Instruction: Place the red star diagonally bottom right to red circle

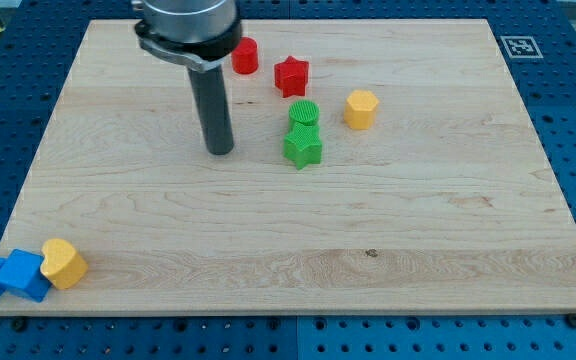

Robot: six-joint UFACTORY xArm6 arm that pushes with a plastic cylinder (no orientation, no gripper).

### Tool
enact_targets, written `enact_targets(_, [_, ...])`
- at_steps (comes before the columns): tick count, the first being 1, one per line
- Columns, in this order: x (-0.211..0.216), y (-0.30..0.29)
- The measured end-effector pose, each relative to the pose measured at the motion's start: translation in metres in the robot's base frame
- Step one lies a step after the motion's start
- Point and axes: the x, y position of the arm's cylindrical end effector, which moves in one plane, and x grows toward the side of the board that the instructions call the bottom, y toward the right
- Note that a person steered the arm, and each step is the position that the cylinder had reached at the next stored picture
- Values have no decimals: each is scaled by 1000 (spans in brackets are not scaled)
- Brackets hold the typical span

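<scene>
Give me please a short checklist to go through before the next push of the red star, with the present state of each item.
1. Red star in plain sight, nothing covering it: ok.
2. Red circle in plain sight near the view's top: ok.
3. Star already to the view's right of and a little below the circle: ok, though whether that is diagonal enough I cannot tell.
4. My tip clear of all blocks: ok; it rests on bare board, to the view's left of the green star.
5. Green circle just below the red star may block a downward push: not ok.
6. Yellow block apart from the red star: ok.
</scene>
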Motion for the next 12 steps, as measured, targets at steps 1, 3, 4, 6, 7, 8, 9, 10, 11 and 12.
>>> enact_targets(1, [-8, 18])
enact_targets(3, [-90, 24])
enact_targets(4, [-116, 36])
enact_targets(6, [-117, 71])
enact_targets(7, [-127, 75])
enact_targets(8, [-133, 84])
enact_targets(9, [-133, 95])
enact_targets(10, [-148, 104])
enact_targets(11, [-188, 114])
enact_targets(12, [-209, 132])
